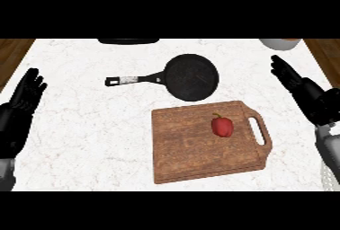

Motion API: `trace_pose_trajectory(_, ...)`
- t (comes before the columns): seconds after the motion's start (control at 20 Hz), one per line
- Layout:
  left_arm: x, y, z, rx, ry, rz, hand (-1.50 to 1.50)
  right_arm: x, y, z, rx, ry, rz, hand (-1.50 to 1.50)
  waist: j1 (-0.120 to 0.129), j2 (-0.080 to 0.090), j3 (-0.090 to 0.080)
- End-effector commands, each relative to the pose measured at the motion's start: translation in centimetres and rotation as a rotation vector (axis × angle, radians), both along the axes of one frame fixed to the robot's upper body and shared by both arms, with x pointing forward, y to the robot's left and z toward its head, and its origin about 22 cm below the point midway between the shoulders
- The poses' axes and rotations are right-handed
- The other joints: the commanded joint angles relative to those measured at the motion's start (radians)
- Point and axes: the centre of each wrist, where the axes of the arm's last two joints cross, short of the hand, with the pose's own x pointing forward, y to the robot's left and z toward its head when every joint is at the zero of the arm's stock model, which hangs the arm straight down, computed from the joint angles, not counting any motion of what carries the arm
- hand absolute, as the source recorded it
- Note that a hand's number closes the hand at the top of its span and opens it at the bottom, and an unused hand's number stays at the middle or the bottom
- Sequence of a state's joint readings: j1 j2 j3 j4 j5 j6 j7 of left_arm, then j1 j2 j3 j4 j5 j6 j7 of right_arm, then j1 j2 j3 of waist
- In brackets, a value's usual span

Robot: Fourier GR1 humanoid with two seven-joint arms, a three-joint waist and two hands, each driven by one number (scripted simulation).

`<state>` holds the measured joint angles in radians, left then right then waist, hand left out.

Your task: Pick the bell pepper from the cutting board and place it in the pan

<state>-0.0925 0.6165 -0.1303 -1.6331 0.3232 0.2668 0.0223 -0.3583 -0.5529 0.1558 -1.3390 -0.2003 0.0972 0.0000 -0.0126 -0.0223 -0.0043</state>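
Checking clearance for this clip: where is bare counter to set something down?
Bare: the wide stretch between the left hand and the cutting board, below the pan. Crowded: the pan nearly meets the board; the bell pepper sits by the board's handle.

Lighting: you get bright, even light on the white counter [86,134]; shadows faint, no glare, edges undistorted.

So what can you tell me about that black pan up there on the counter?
The pan is a round, shallow frying pan, dark all over and dull like cast iron. Its slim black handle has a pale, metallic-looking band near its end and points toward the view's left, tilted slightly downward. It sits flat on the white marble counter, just above the wooden cutting board, its rim very near the board's top edge. Nothing lies in it, and neither hand touches it.
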Motion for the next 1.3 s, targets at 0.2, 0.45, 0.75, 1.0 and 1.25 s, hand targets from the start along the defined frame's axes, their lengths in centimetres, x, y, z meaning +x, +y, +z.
trace_pose_trajectory(0.2,-0.6,3.8,-4.5,0.108,0.259,0.219,0.00,0.3,11.4,3.3,0.146,-0.212,0.276,-1.50,0.017,0.029,0.003)
trace_pose_trajectory(0.45,-2.6,4.7,-6.2,0.080,0.391,0.258,0.00,0.8,3.0,3.0,-0.087,-0.424,-0.359,1.50,-0.050,0.017,0.005)
trace_pose_trajectory(0.75,-0.3,3.3,-7.6,0.076,0.419,0.257,0.00,-6.4,8.8,-4.3,0.116,-0.556,-0.250,-1.50,-0.014,0.022,0.004)
trace_pose_trajectory(1.0,-1.3,4.9,-7.6,0.074,0.412,0.259,0.00,-9.0,8.9,-0.5,-0.099,-0.528,-0.206,-1.50,0.001,0.017,0.002)
trace_pose_trajectory(1.25,0.4,4.7,-6.6,0.087,0.429,0.262,0.00,-8.0,8.8,3.1,-0.419,-0.403,-0.221,-1.50,-0.008,0.015,-0.002)
